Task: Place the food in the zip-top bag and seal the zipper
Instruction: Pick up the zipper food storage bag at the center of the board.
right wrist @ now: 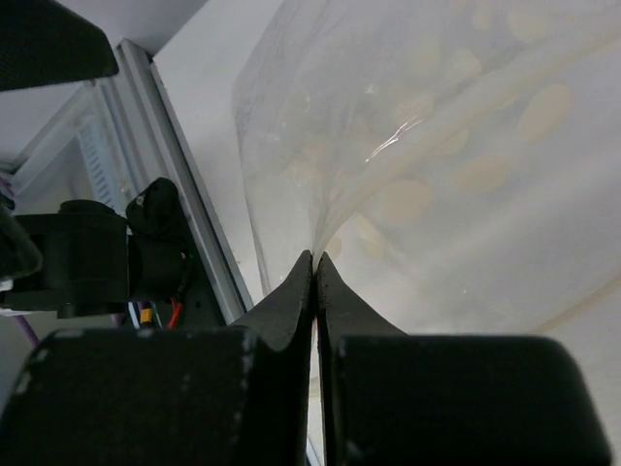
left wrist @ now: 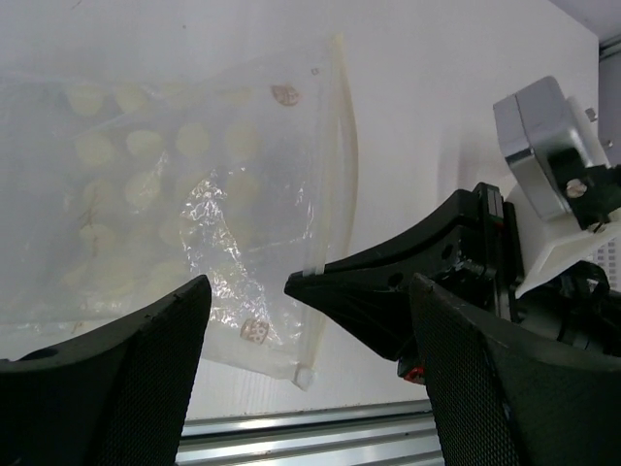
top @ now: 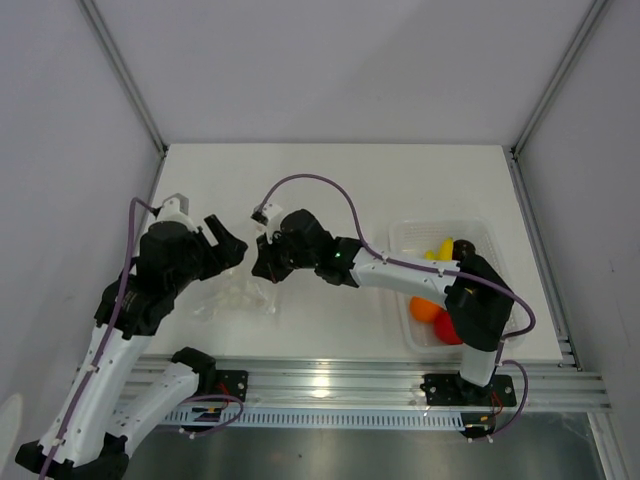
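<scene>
From above, my left gripper (top: 228,242) stands wide open over the table (top: 330,180) and holds nothing. My right gripper (top: 266,272) is closed at the right edge of the bag (top: 238,296), which lies between my two arms. The food is well apart from the bag, in the tray (top: 480,232) at the right: banana (top: 446,247), orange ball (top: 424,308), red fruit (top: 450,330). In my left wrist view, the two fingers are far apart and touch nothing. The bag lies below them with its zipper (left wrist: 347,155) along the right side, and the tip of my right gripper meets the lower part of this strip. In my right wrist view, the fingers are pressed together on a thin fold of the bag's clear film, which spreads out beyond them.
</scene>
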`<move>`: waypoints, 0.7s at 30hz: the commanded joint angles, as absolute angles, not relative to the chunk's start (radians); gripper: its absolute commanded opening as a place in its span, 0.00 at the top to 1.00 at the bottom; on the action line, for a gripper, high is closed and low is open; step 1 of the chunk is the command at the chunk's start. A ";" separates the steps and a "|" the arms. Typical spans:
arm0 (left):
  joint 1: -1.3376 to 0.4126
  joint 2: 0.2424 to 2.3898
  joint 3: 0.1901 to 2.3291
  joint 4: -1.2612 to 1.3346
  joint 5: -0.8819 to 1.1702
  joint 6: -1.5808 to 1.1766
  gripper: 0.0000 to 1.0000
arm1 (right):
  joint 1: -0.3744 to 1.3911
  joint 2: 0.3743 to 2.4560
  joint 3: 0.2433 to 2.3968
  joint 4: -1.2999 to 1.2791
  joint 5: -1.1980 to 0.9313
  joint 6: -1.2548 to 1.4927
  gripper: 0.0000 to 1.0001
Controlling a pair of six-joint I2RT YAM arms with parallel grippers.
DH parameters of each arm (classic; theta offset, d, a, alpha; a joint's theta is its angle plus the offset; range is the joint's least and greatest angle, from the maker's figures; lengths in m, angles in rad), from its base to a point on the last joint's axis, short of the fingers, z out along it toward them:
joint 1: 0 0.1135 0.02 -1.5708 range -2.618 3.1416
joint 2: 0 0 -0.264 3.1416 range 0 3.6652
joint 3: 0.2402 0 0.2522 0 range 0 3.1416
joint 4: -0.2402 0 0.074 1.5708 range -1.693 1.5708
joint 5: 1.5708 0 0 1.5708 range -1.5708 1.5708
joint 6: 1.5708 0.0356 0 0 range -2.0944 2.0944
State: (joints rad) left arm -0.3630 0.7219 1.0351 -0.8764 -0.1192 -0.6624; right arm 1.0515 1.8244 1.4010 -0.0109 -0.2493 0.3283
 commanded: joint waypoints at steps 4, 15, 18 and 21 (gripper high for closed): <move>-0.354 0.752 1.062 -0.839 -0.084 -0.664 0.16 | 1.100 1.740 1.394 -0.060 -0.129 0.262 1.00; -0.354 0.772 0.962 -0.769 -0.020 -0.649 0.20 | 1.157 1.651 1.305 0.040 -0.103 0.262 1.00; -0.353 0.775 0.950 -0.747 -0.008 -0.661 0.20 | 1.169 1.638 1.290 0.061 -0.107 0.259 1.00; -0.353 0.781 0.939 -0.726 0.058 -0.640 0.21 | 1.175 1.628 1.278 0.084 -0.104 0.262 1.00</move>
